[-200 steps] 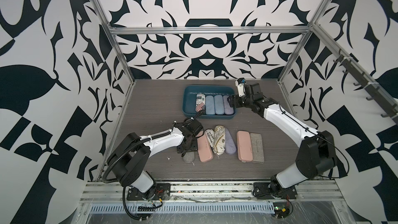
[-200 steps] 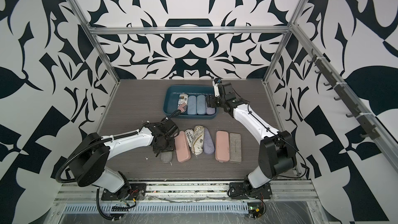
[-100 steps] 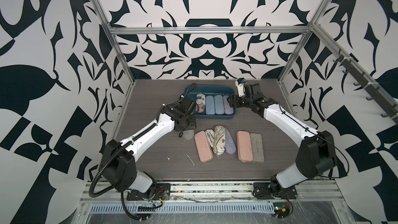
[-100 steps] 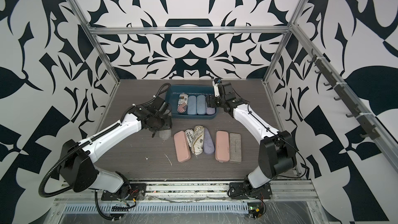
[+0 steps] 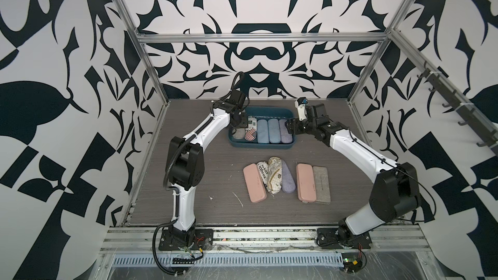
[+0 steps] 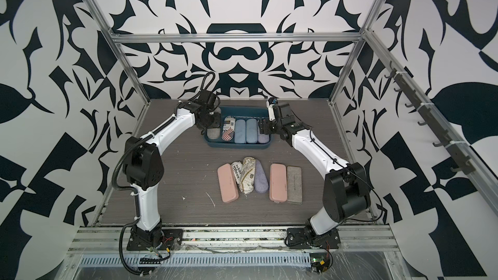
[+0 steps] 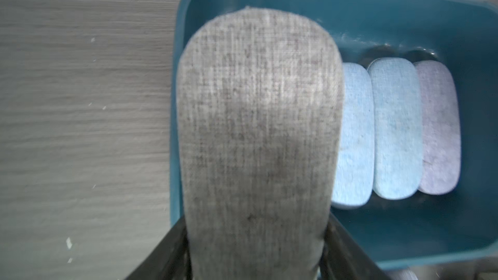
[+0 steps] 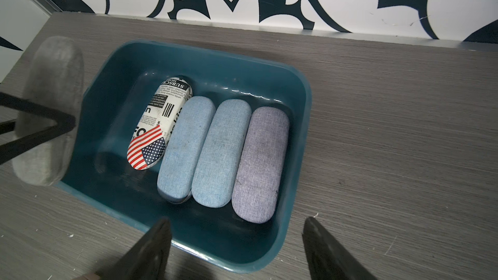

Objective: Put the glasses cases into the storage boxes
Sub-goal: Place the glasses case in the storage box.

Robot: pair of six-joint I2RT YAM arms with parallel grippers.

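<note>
Flanking grey case [image 7: 256, 130]: tray wall [image 8: 107, 82]; flag case [image 8: 159, 127]

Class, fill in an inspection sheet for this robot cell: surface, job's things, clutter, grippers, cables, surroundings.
Surface: grey wood-grain table.
Job's things: teal tray holds four cases; six cases lie on the table; grey case held above the tray's end.
Clutter: small white scraps.
Grippers: left gripper grips the grey case; right gripper open beside the tray.
Cables: black conduit along the left arm.
Surroundings: patterned walls, aluminium frame, hook rail.
</note>
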